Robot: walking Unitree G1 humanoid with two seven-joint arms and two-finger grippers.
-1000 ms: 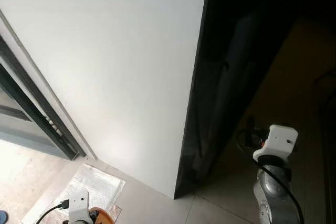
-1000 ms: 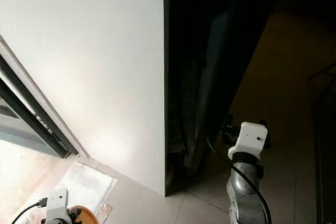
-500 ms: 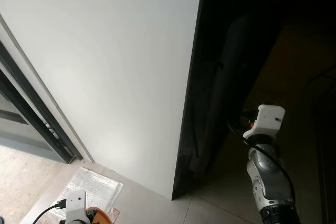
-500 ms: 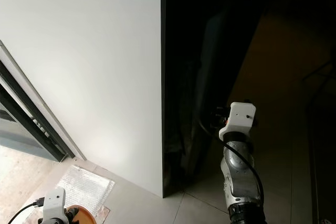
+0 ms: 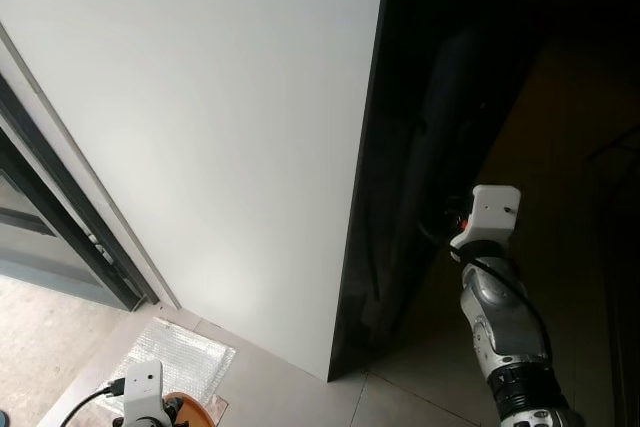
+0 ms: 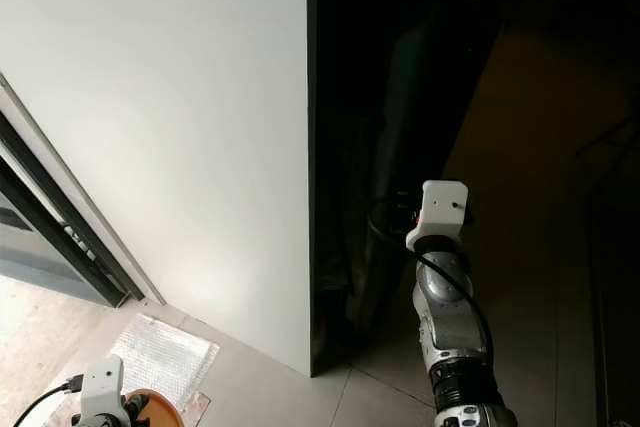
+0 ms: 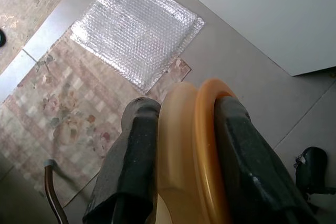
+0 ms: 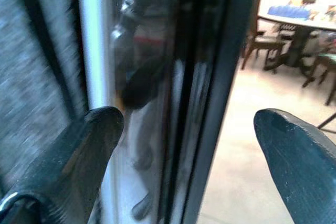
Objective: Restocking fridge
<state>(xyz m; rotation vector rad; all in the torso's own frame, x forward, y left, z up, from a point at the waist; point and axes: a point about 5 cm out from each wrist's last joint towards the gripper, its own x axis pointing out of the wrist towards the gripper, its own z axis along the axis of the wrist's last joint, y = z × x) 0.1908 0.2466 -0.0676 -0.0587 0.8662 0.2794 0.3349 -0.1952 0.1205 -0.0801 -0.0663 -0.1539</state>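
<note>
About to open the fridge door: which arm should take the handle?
Right. The right tool is open, raised at the dark fridge door, fingers straddling its silver vertical handle. The left tool hangs low over the floor, shut on an orange object.

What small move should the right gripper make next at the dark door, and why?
Probably ease the right gripper a little further forward, so the silver vertical handle sits between its open fingers, then close. The fingers are spread wide and nothing is between them, while the left gripper holds the orange item.
</note>
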